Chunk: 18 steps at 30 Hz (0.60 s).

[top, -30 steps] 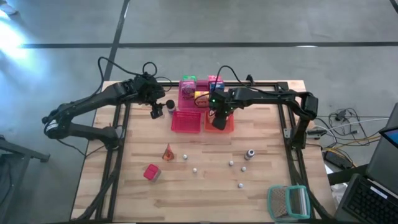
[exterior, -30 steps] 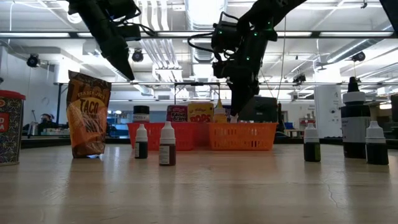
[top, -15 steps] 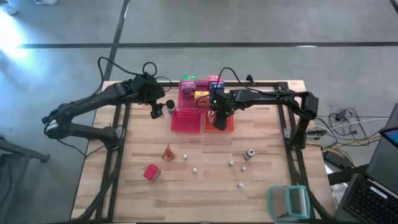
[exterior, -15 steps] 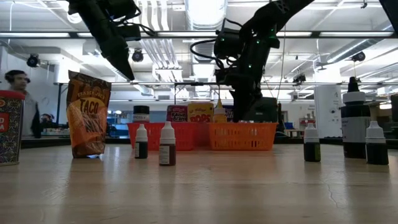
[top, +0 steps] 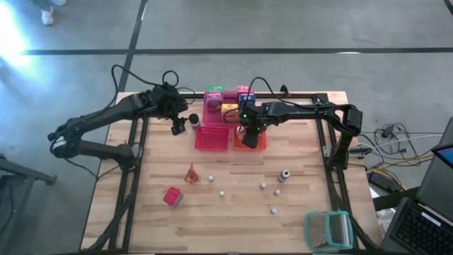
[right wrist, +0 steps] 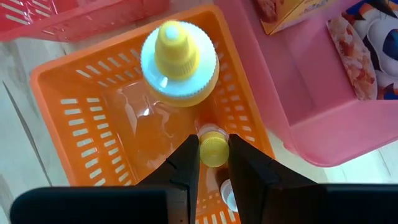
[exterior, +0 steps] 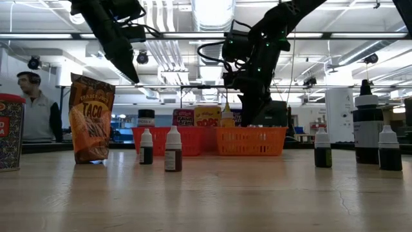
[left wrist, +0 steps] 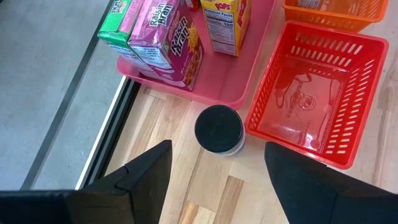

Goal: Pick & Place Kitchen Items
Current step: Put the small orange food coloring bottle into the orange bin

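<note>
Right hand lowering small bottle into orange basket

Right hand [right wrist: 212, 163] is clamped on a small yellow-capped bottle [right wrist: 213, 149], over the orange basket [top: 259, 142] by the pink tray [left wrist: 236, 78]. Versus 1 second back it has shifted slightly, deeper over the basket; grip unchanged. A bigger yellow-capped bottle [right wrist: 180, 61] already sits inside. My read: placement nearly done, release comes next. Left hand [left wrist: 214, 177] has held station, fingers apart and empty, above the black-lidded jar [left wrist: 219, 130] on the table [top: 226, 212] beside the red basket [left wrist: 348, 106]. Taco bag [exterior: 91, 118] and loose pieces still unsorted.
</note>
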### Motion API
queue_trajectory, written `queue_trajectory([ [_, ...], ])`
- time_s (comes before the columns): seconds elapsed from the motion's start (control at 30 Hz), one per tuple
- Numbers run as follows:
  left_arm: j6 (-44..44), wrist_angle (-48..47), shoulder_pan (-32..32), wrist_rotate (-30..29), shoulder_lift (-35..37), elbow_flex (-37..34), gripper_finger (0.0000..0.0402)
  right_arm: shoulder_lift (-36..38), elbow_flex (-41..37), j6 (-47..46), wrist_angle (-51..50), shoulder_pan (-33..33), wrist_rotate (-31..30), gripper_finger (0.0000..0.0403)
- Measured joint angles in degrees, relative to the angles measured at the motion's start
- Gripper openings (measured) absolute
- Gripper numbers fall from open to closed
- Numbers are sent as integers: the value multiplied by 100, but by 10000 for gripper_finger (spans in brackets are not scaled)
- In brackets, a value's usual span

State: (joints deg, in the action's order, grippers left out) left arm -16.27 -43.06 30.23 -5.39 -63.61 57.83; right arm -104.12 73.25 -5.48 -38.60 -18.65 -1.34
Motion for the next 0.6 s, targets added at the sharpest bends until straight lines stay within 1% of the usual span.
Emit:
queue_trajectory([
  [0.2,0,0,1,0,0,1,262,0,-77,-37,3,-2,0,68],
  [0.6,0,0,0,0,-1,1,262,0,-105,-52,109,-2,-15,124],
])
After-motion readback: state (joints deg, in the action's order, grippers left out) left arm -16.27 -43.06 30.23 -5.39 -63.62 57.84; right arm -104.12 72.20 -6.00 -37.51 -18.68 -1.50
